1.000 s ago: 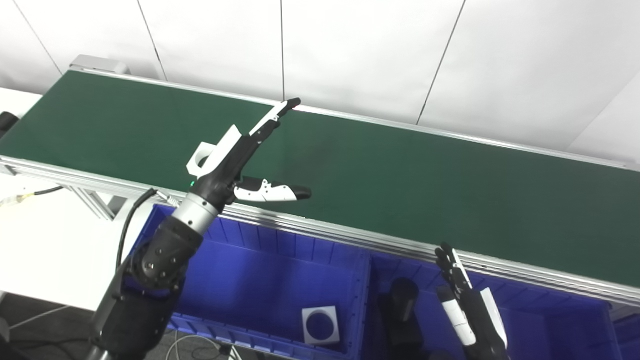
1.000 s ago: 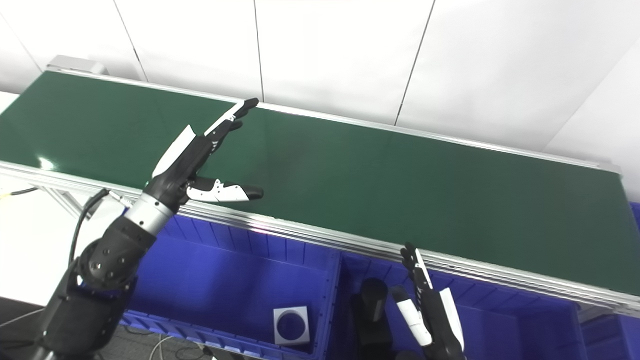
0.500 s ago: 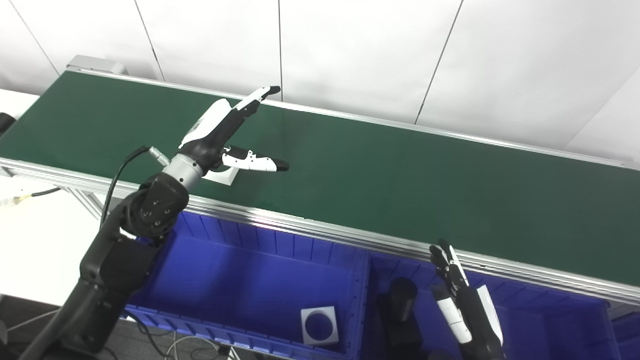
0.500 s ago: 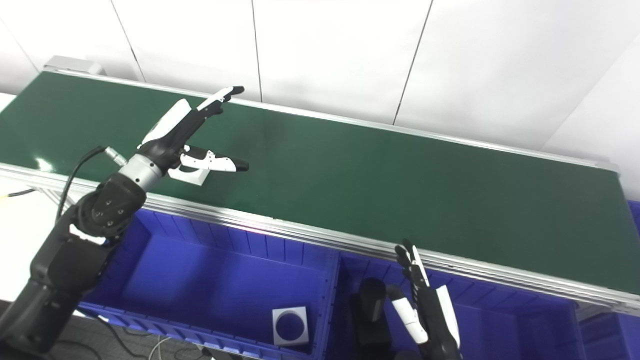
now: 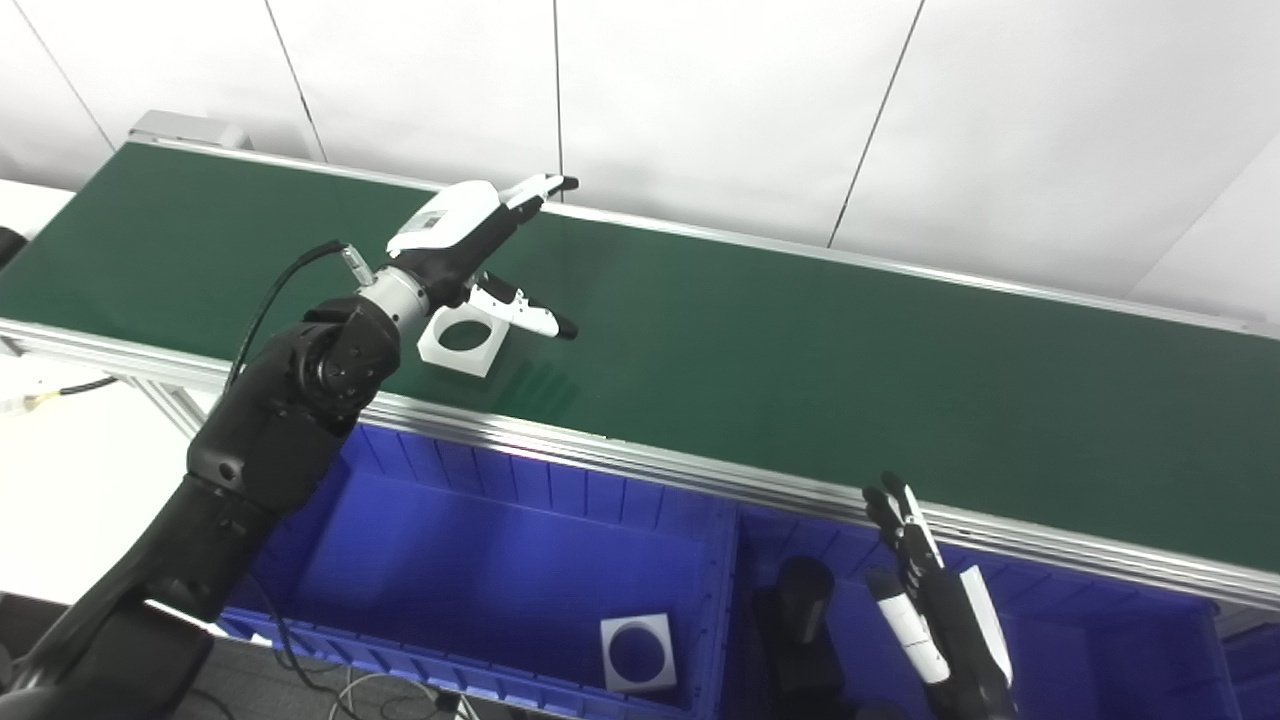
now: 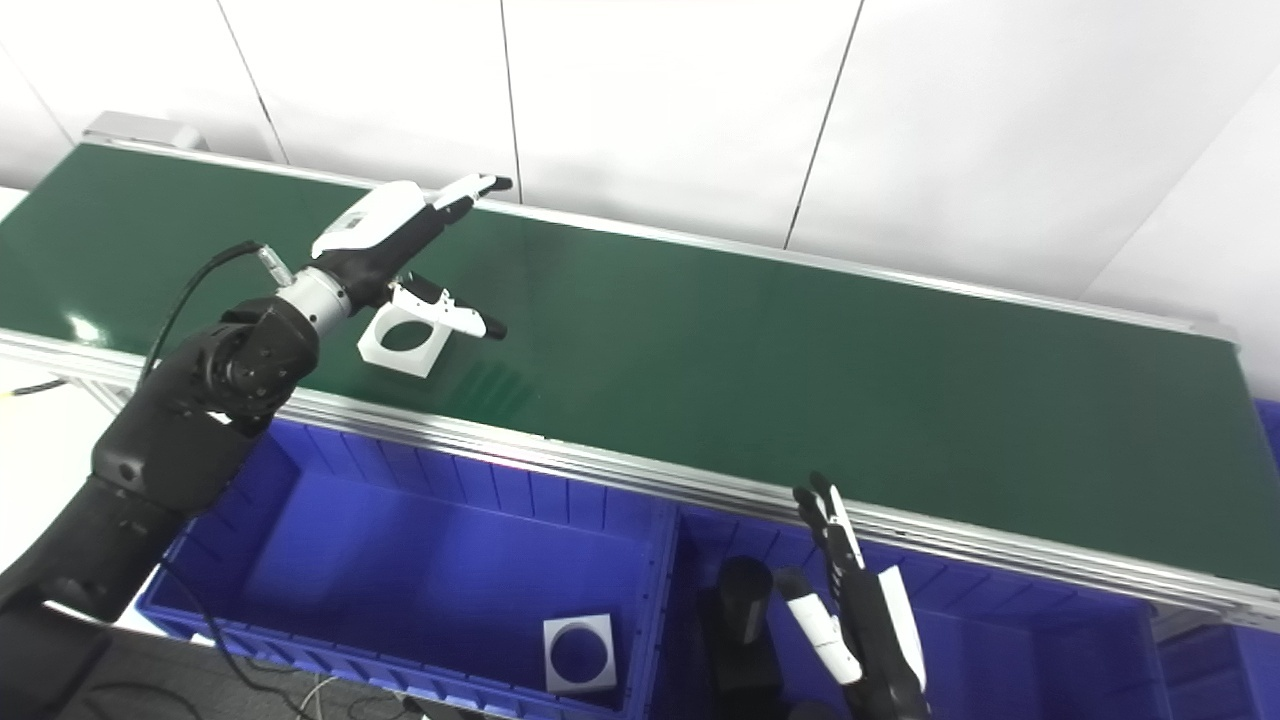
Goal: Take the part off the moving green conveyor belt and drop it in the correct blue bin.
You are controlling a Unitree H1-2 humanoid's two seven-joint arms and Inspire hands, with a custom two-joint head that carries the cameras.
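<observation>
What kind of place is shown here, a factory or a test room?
Probably a test room or lab set up like a sorting line. A green conveyor belt carries a white part, blue bins stand below it, and plain white wall panels stand behind.

White part (image 5: 460,343): flat square block, large round hole through centre, lying flat on green conveyor belt (image 5: 800,350), near belt's front rail, toward left end. One side faces front rail. Belt: long dark green band, aluminium side rails, running diagonally left to right.

Left blue bin (image 5: 480,560): below belt's front rail, holds one identical white square part with hole (image 5: 638,652), lying flat near front wall. Right blue bin (image 5: 1100,640): beside it, holds dark cylindrical part (image 5: 805,610), upright.
</observation>
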